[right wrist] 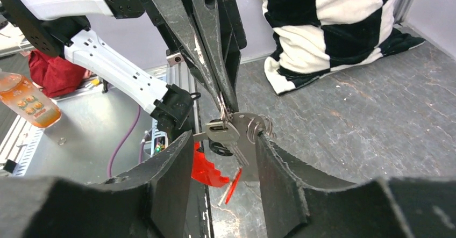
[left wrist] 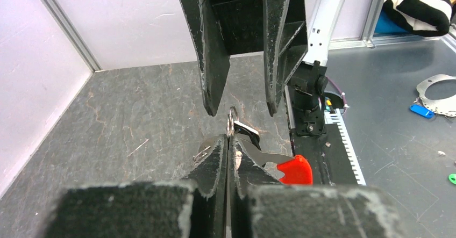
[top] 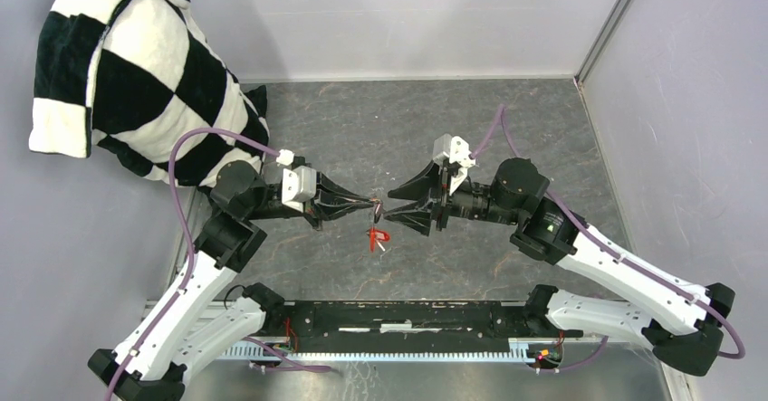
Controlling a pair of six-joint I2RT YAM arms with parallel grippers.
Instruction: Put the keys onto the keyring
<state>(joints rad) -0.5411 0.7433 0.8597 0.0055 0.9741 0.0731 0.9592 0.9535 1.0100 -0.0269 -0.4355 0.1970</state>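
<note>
My left gripper (top: 374,205) (left wrist: 228,140) is shut on the thin silvery keyring (left wrist: 232,121), pinching it edge-on above the table. A bunch hangs under its tips (right wrist: 226,106): silvery rings (right wrist: 258,124), a silvery key-shaped piece (right wrist: 223,131), a black key head (right wrist: 219,148), the red fob (right wrist: 207,169) (top: 376,236) (left wrist: 293,169), and a thin red key (right wrist: 232,183) seen edge-on. My right gripper (top: 389,204) (right wrist: 223,141) is open, one finger on each side of the bunch, its right finger (right wrist: 269,152) clear of the rings. What is threaded on the ring I cannot tell.
A black-and-white checked cloth (top: 136,84) lies at the back left by the wall. Walls close the back and right of the grey slate table (top: 380,120). The black rail (top: 398,315) of the arm bases runs along the near edge.
</note>
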